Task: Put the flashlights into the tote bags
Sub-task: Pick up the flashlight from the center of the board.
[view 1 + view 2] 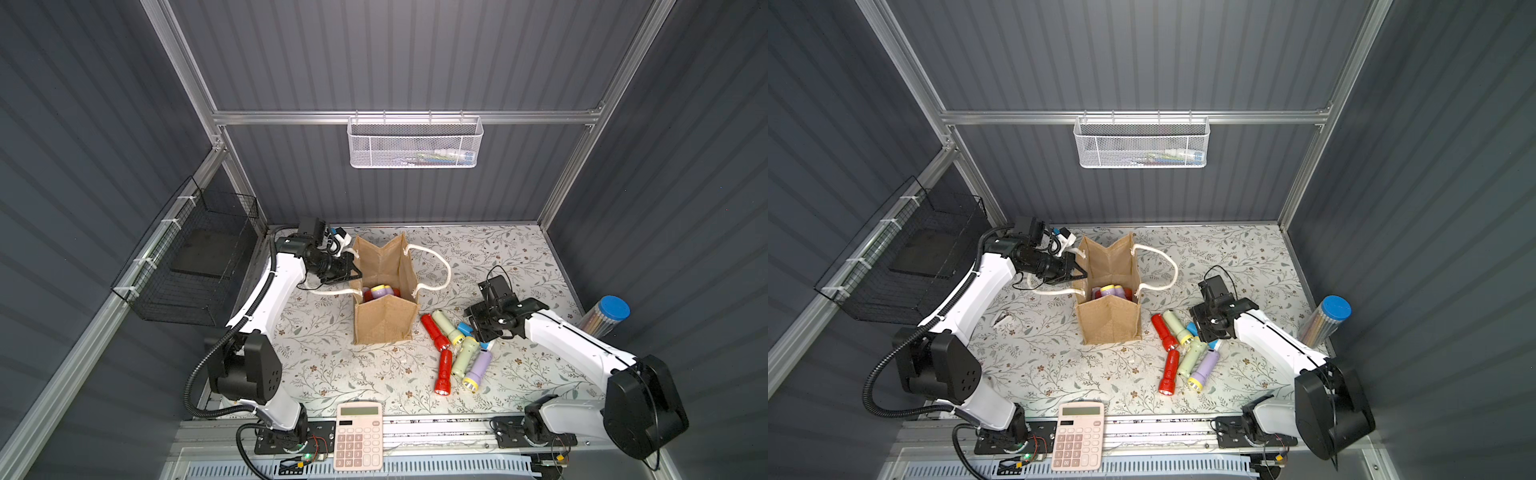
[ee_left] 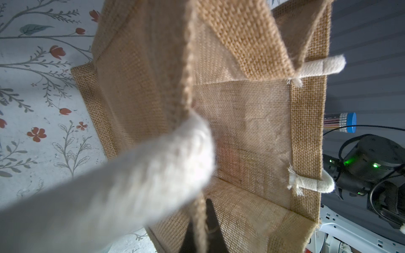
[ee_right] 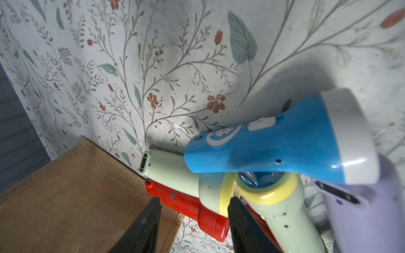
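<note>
The tan jute tote bag (image 1: 384, 320) (image 1: 1106, 322) stands open mid-table, with a lilac flashlight (image 1: 379, 291) and red ones inside. My left gripper (image 1: 355, 272) (image 2: 202, 230) is shut on the bag's left rim beside a white rope handle (image 2: 131, 175). Just right of the bag lie several flashlights: two red (image 1: 434, 331), two pale green (image 1: 464, 356), a lilac (image 1: 478, 370) and a blue (image 3: 274, 144). My right gripper (image 1: 473, 326) (image 3: 195, 199) hangs low over this pile, jaws apart astride a red flashlight (image 3: 197, 210) and a pale green one's yellow rim (image 3: 225, 195).
A pink calculator (image 1: 358, 434) sits at the front edge. The blue-capped pencil tube (image 1: 604, 318) stands by the right wall. A white mesh basket (image 1: 414, 143) hangs on the back wall, a black wire basket (image 1: 195, 257) on the left wall. A rope handle (image 1: 446, 266) lies right of the bag.
</note>
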### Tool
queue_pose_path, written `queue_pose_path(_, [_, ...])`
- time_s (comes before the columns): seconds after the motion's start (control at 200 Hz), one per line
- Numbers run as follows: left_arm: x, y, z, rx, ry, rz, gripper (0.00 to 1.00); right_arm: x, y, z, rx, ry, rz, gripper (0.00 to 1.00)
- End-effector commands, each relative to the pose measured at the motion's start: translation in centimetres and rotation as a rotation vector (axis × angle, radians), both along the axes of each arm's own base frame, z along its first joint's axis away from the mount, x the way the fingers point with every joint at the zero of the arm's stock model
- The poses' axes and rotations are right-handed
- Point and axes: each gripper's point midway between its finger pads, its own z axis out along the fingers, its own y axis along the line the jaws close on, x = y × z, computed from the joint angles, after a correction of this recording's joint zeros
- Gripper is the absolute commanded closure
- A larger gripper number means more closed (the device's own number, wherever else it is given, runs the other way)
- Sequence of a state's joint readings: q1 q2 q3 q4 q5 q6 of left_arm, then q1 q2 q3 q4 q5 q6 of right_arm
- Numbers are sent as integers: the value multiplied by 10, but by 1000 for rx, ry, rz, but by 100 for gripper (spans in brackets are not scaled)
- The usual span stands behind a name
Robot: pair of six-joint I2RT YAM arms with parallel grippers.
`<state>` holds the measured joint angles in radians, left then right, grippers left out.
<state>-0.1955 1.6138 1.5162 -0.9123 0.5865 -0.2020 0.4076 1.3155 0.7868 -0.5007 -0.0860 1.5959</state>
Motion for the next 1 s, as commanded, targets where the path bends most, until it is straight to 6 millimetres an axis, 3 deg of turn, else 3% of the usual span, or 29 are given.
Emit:
queue_pose_path(0.0, [0, -1, 12, -12, -51, -18, 100, 0, -4, -16, -20, 47, -69, 47])
queue_pose_path(0.155, [-1, -1, 9, -7, -45, -23, 100, 0, 2, -26, -10, 101, -63, 47])
queue_pose_path(0.405, [0, 0, 5, 0, -36, -22, 100, -5, -4, -39, -46, 142, -85, 48])
queue_pose_path(0.775, [2, 0, 2, 4, -29, -22, 100, 1, -20, -49, -135, 146, -110, 48])
queue_pose_path(0.995, [3, 1, 1, 12, -25, -19, 100, 12, -25, -56, -196, 172, -32, 49])
